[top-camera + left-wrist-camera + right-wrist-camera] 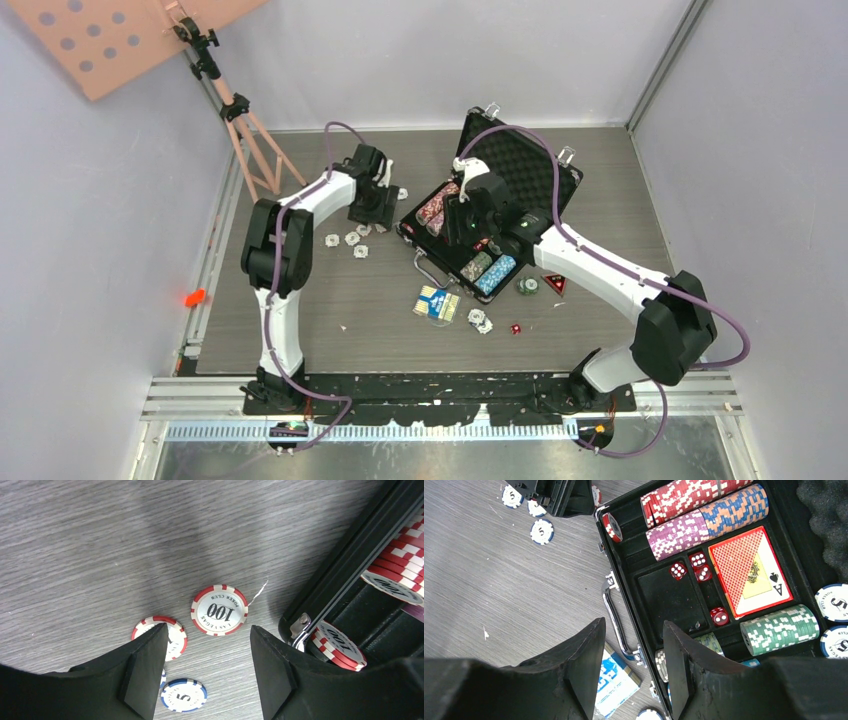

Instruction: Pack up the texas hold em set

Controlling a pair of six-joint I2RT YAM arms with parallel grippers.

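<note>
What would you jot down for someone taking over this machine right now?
Left gripper: open, empty, hovering over a loose 100 chip beside the case.
Right gripper: open, empty, above the inside of the open case.
Done: chip rows, red deck and several dice sit in the open case.
Left: scattered chips, blue deck and one red die lie on the table; then shut the lid.
</note>
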